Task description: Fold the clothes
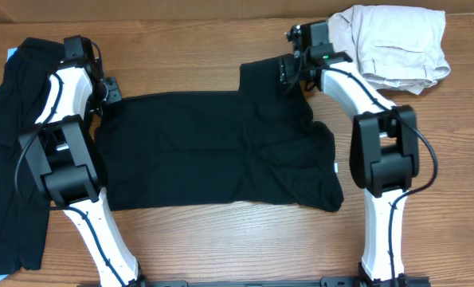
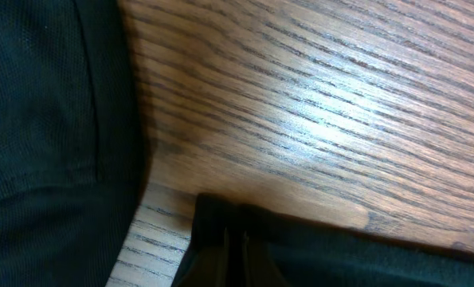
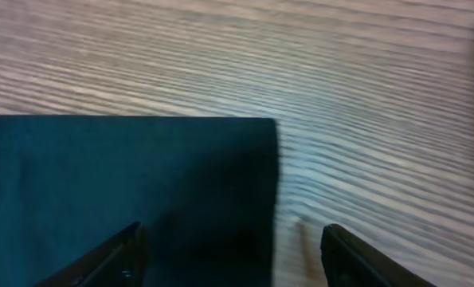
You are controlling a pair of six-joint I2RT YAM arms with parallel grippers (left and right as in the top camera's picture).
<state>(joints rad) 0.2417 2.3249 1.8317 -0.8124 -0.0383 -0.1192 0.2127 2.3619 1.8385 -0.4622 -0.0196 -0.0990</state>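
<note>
A large black T-shirt lies spread flat across the middle of the table, with a small white label at its right edge. My left gripper is at the shirt's far left corner. In the left wrist view its jaws are pressed together with the black hem pinched between them. My right gripper hovers over the far right sleeve. It stands open, its fingers straddling the sleeve's edge and holding nothing.
A heap of more black clothes lies along the table's left side and also fills the left of the left wrist view. A beige garment sits bunched at the far right corner. Bare wood runs along the front.
</note>
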